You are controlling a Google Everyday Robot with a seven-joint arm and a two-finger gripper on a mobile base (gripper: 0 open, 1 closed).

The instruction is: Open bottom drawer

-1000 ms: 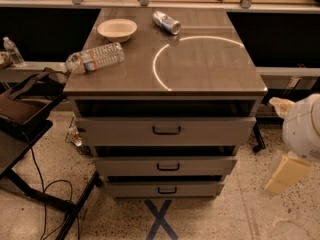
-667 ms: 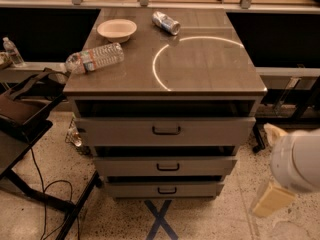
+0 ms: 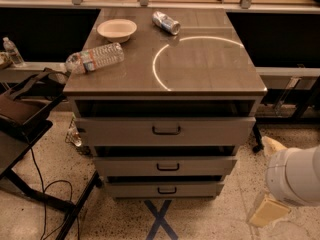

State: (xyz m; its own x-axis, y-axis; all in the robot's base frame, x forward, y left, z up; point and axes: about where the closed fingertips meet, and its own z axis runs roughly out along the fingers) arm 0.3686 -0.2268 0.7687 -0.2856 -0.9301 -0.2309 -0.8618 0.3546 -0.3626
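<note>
Bottom drawer (image 3: 165,189) lowest in cabinet (image 3: 165,79), looks shut, black loop handle (image 3: 167,190) untouched | gripper (image 3: 287,181) low right of cabinet, well apart, open/closed: can't tell | delta: gripper dropped toward drawer height over last second | approach phase, pull not started
</note>
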